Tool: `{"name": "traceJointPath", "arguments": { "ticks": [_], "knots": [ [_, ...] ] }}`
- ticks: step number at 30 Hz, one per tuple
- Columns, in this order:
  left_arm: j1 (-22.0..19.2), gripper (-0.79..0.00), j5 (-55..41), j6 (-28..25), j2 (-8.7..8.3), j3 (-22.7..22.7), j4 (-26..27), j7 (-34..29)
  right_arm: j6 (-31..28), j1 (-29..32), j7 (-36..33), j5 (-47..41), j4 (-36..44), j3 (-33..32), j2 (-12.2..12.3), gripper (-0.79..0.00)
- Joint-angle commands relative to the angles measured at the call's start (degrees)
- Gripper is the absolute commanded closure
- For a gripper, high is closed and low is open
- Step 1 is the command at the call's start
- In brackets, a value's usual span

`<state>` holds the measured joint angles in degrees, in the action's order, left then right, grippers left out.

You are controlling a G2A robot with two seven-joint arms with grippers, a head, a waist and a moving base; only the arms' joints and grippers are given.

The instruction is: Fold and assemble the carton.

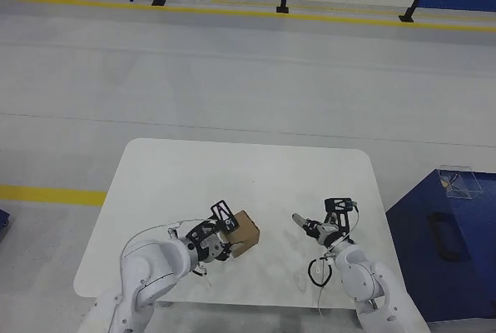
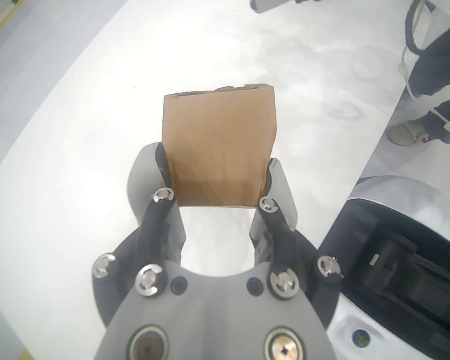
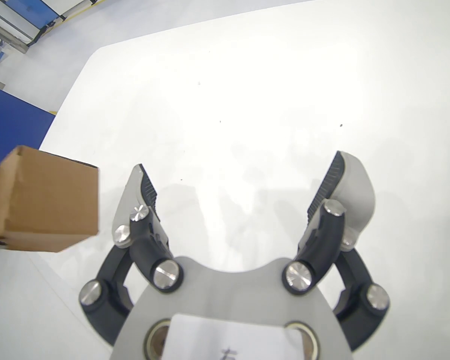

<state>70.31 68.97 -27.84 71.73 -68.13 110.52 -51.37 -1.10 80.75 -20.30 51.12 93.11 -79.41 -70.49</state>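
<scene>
Left gripper (image 1: 230, 234) clenched on the brown carton (image 1: 248, 231) above the middle of the desk.
Top view: both arms bend low, and the right gripper (image 1: 321, 215) sits near the carton, apart from it. Left wrist view: fingers (image 2: 275, 189) press the carton's two sides, its far end jutting past them. Right wrist view: right gripper (image 3: 243, 174) spread wide over bare desk, carton untouched.

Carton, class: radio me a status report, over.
Left claw shut on carton. Right claw open, empty, apart from it. Nothing between them, over.
</scene>
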Motion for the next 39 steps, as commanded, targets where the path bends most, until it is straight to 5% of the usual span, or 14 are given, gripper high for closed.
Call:
{"name": "traceJointPath", "arguments": {
  "ticks": [1,6,10,16,24,26,34,39],
  "knots": [
    [-2.25,0.0,-4.64,6.91,0.18,-0.68,3.62,-12.05,-0.78,-0.04,0.48,-0.77,-0.88,-0.38,0.02,-0.785],
    [-14.48,0.0,-7.87,23.82,1.61,4.13,-1.06,-35.72,-2.78,-0.1,1.3,-2.4,-2.82,-1.02,0.07,-0.785],
    [-23.69,0.0,-14.27,33.01,2.82,12.52,-15.67,-36.63,-3.92,-0.01,1.59,-2.76,-3.82,-1.46,0.16,-0.785],
    [-38.78,0.0,-29.62,39.67,4.56,28.96,-35.38,-36.63,-4.97,0.28,1.74,-3.17,-4.5,-2.07,0.3,-0.785],
    [-53.67,0.0,-46.43,44.12,8.77,49.2,-52.7,-36.63,-5.32,0.54,1.26,-3.13,-4.82,-2.35,0.42,-0.785],
    [-55.46,-0.785,-47.73,44.12,10.03,52.63,-55.38,-36.63,-5.32,0.54,1.26,-3.13,-4.82,-2.35,0.42,-0.785],
    [-58.78,-0.785,-49.35,44.34,13.91,54.47,-60.48,-35.19,-5.32,0.54,1.26,-3.13,-4.82,-2.35,0.42,-0.785],
    [-60.8,-0.785,-45.08,45.12,13.94,52.7,-58.31,-26.62,-5.32,0.54,1.26,-3.13,-4.82,-2.35,0.42,-0.785]
  ]
}}
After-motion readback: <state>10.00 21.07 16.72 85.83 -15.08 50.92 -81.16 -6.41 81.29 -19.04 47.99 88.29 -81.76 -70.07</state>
